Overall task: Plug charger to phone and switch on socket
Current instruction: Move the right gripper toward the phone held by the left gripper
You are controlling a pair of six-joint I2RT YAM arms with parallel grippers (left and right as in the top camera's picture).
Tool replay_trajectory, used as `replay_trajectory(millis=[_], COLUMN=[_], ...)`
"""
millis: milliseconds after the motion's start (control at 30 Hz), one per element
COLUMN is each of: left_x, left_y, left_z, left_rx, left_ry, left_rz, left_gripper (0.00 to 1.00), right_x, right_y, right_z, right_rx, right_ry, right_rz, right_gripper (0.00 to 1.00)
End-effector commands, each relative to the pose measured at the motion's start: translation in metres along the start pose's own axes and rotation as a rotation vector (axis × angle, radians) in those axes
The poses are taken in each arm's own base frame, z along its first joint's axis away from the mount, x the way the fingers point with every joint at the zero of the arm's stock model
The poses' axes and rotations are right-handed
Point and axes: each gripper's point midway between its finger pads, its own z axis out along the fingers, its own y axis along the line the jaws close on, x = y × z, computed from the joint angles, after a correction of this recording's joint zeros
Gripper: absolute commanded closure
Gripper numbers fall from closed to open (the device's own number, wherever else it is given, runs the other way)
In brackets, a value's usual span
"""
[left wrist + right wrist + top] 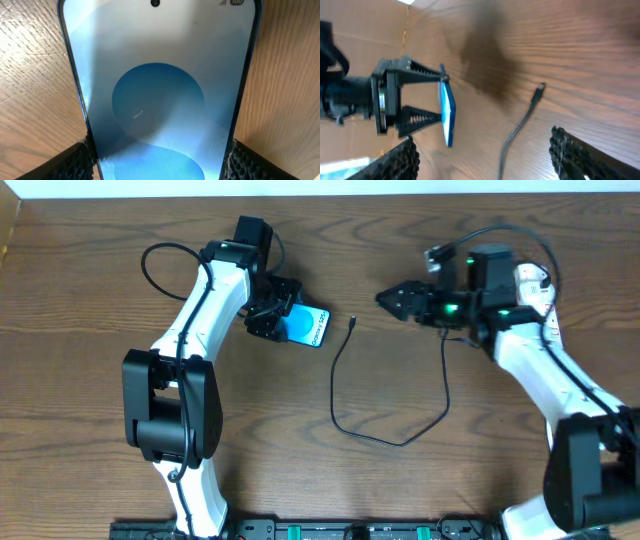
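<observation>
Phone point(160, 75) edges in left end effector point(160, 165)

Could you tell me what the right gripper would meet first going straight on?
Probably the charger near its connector tip; beyond it, the phone held by the left gripper. Depth unclear.

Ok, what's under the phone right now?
Wooden table shows either side of the phone, which the left gripper clamps by its edges; the patch directly beneath is covered.

Brown wood-grain table point(80, 430), white strip point(300, 188) along its far edge
</observation>
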Motion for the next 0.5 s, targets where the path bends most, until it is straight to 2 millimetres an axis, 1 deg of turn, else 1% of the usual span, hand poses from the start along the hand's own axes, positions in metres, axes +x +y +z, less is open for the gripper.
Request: replay_trajectory(millis=[0, 167, 200, 233, 333, 467], left_x=[0.003, 0.004, 0.005, 0.007, 0.010, 0.010], left_y=[-0.006, -0.006, -0.006, -0.007, -0.007, -0.007], left_z=[-0.018, -0.018, -0.018, -0.018, -0.018, -0.018], left_rx=[0.046, 0.046, 0.047, 0.048, 0.050, 0.050], left_ry=[-0.016, -0.012, -0.006, 0.006, 0.020, 0.023], left_rz=[-0.031, -0.056, -0.056, -0.056, -0.067, -0.070], left_gripper=[0.42, 0.42, 0.42, 0.42, 0.42, 0.42], right_x=[0.004, 0.017, 0.019, 0.022, 0.027, 0.034], right_y=[0.002, 0.007, 0.011, 0.018, 0.028, 0.033], right_z=[0.025, 0.056, 0.060, 0.067, 0.074, 0.082], right_rx=[-0.003, -0.039, -0.047, -0.064, -0.075, -0.055], right_ry=[0.018, 0.055, 0.060, 0.065, 0.065, 0.066], right_rz=[0.162, 0.161, 0.151, 0.125, 0.095, 0.120], right_gripper=[0.19, 0.21, 0.21, 0.22, 0.23, 0.27])
